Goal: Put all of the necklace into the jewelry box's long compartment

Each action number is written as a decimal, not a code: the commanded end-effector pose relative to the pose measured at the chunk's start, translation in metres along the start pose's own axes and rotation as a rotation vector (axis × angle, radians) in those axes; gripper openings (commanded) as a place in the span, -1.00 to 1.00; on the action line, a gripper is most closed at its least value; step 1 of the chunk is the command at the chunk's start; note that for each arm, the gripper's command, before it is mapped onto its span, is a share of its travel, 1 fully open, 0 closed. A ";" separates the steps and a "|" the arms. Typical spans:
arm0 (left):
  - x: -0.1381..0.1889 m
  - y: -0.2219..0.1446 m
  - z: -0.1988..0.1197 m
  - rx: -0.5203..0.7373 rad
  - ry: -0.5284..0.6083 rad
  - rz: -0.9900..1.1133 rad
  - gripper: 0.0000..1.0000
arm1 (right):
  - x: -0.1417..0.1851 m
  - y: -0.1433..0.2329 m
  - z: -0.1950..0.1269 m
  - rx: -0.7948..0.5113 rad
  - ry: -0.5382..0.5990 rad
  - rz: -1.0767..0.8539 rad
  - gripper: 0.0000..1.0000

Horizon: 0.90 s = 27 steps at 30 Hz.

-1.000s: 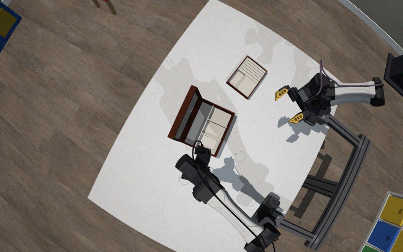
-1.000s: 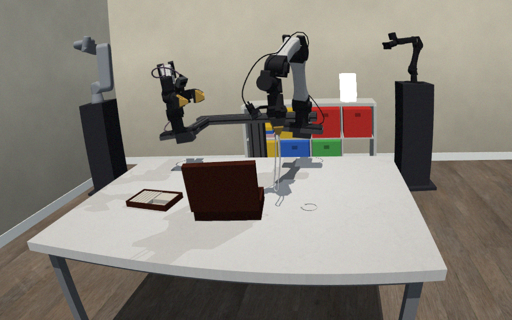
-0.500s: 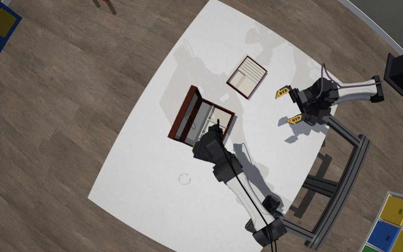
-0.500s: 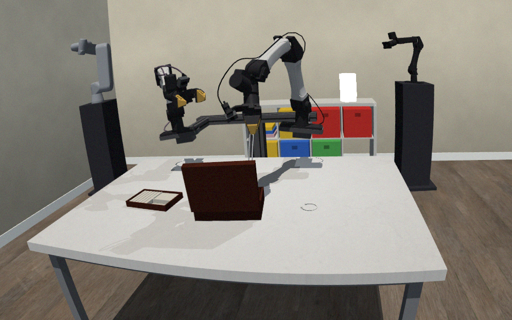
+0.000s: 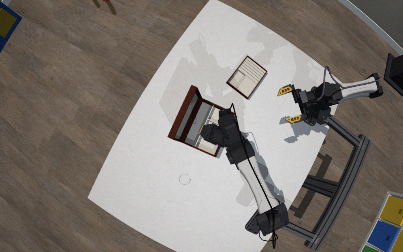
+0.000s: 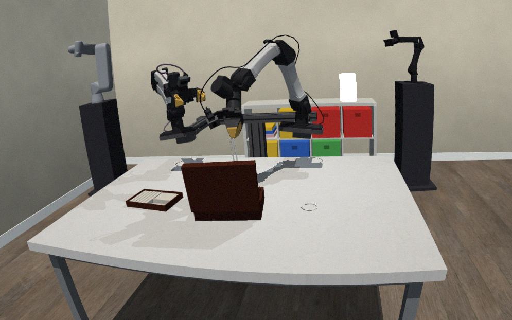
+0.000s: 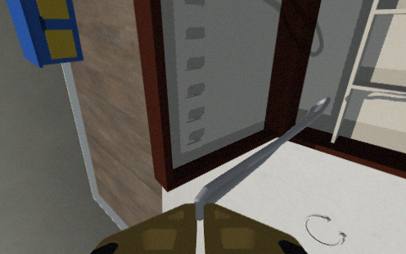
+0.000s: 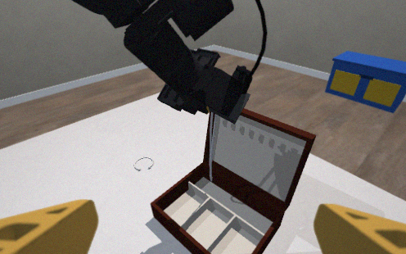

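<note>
My left gripper point(image 5: 200, 132) point(image 6: 232, 136) point(image 7: 200, 213) is shut on the doubled silver necklace point(image 6: 233, 148) point(image 7: 240, 167) point(image 8: 211, 147), above the open jewelry box point(image 5: 216, 154) point(image 8: 177, 229). The necklace hangs as a narrow loop, and its lower end shows over the end of the long compartment point(image 7: 338, 53) point(image 8: 223, 192), beside the lid point(image 5: 182, 112) point(image 6: 222, 190). I cannot tell whether it touches the floor there. One open-ended bangle point(image 5: 179, 179) point(image 6: 309, 210) point(image 7: 306, 224) lies on the table outside the box; no other shows. My right gripper point(image 5: 282, 107) point(image 8: 205, 212) is open and empty, away from the box.
A separate tray point(image 5: 237, 90) point(image 6: 146, 206) with slots lies on the table point(image 5: 140, 187) beside the box. The upright lid stands close beside the hanging necklace. The left arm reaches over the box and hides part of it in the top view.
</note>
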<state>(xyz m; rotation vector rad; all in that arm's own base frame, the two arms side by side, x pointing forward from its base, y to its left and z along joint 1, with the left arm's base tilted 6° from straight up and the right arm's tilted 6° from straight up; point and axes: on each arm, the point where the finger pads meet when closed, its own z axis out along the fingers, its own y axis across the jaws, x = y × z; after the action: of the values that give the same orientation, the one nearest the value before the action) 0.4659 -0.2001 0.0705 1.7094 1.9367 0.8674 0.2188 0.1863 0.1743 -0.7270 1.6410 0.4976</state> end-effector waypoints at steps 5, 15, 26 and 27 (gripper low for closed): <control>-0.033 0.021 0.001 -0.133 -0.011 -0.013 -1.00 | -0.006 -0.011 -0.006 0.122 0.024 0.015 1.00; -0.054 0.019 0.004 -0.180 -0.017 0.002 -1.00 | -0.010 -0.011 -0.008 0.142 0.011 0.015 1.00; -0.069 0.018 0.004 -0.211 -0.024 0.011 -1.00 | -0.012 -0.014 -0.008 0.156 0.004 0.016 1.00; -0.069 0.018 0.004 -0.212 -0.025 0.011 -1.00 | -0.012 -0.014 -0.008 0.156 0.004 0.016 1.00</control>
<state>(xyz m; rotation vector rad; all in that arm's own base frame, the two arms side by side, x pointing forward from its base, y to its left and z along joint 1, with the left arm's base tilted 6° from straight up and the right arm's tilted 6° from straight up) 0.4835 -0.2541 0.0615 1.6431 1.7852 0.9986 0.2228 0.1720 0.1746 -0.6186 1.6891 0.3660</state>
